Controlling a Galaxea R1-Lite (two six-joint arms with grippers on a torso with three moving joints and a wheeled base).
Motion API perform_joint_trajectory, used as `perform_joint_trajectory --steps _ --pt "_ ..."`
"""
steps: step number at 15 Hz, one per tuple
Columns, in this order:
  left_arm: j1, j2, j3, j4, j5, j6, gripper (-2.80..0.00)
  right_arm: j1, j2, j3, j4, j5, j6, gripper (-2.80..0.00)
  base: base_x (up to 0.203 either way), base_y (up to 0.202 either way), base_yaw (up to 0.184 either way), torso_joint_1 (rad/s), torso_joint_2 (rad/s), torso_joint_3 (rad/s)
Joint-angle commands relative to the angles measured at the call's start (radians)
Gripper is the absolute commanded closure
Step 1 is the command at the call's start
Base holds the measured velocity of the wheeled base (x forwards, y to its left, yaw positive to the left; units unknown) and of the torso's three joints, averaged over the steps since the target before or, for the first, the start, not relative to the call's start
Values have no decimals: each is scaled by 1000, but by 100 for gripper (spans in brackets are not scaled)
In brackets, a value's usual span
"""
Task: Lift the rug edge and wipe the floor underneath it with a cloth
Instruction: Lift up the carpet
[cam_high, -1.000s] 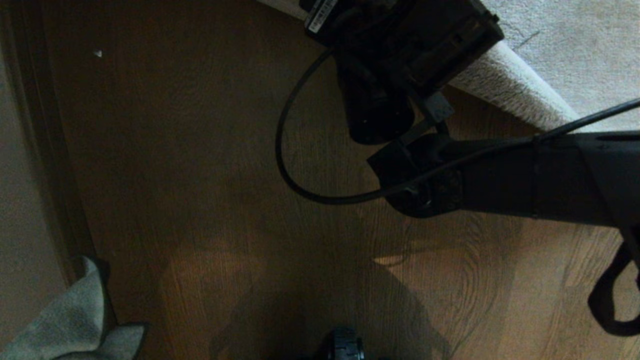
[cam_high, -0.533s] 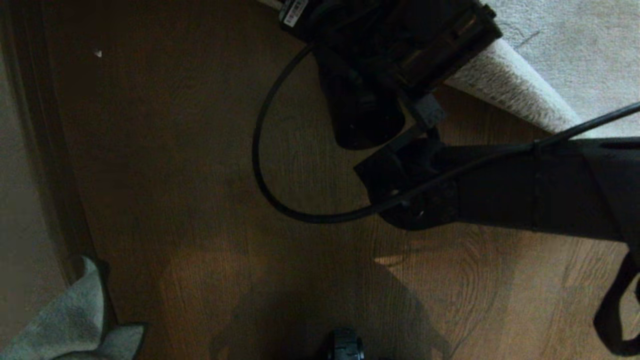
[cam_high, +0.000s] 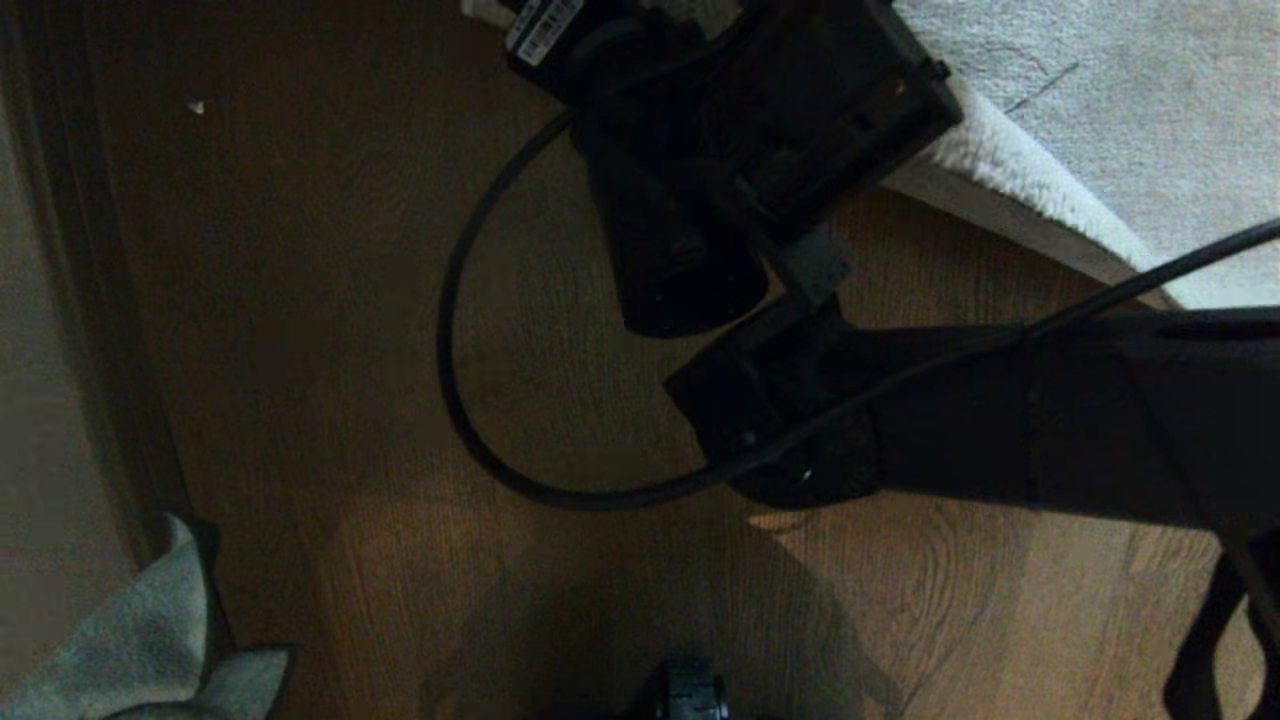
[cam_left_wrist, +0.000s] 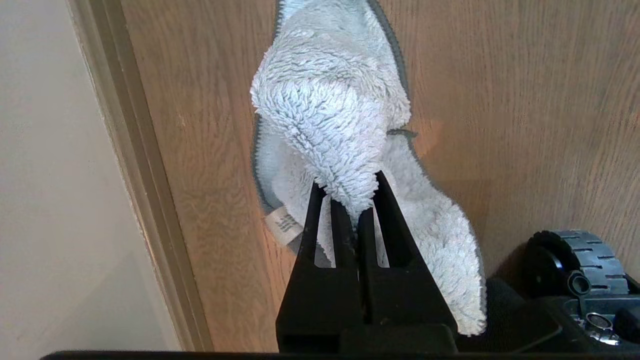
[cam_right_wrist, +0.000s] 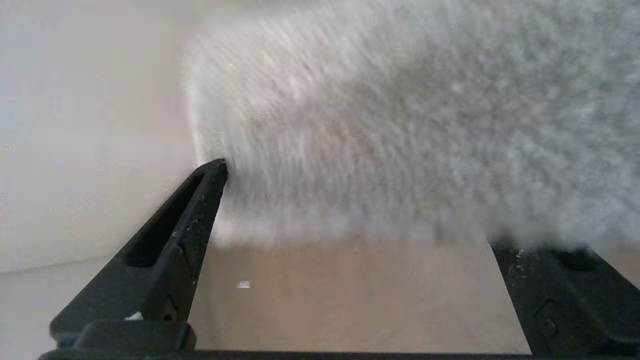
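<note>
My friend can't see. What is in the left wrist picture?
Two black fingers pinch a fluffy light grey-blue cloth, which hangs over the brown wood-grain floor. A pale skirting board runs along one side.

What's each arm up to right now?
Left tool shut on cloth, parked. Right tool open wide at rug edge. Nothing blocking.

Rug edge (cam_right_wrist: 400, 140) — blurred, cropped

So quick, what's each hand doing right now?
Left hand: closed, holding the cloth.
Right hand: open, holding nothing, fingers either side of the rug edge.
</note>
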Motion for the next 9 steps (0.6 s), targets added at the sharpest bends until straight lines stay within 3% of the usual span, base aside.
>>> perform_joint_trajectory --steps 1,4,9 --pt "0 0 0 0 0 0 0 5 18 10 -20 -15 41 -280 0 0 0 0 0 0" --pt "0 0 0 0 0 0 0 5 25 25 -24 -26 121 -280 0 0 0 0 0 0" --pt "0 0 0 0 0 0 0 5 36 63 -51 -28 145 -280 0 0 0 0 0 0"
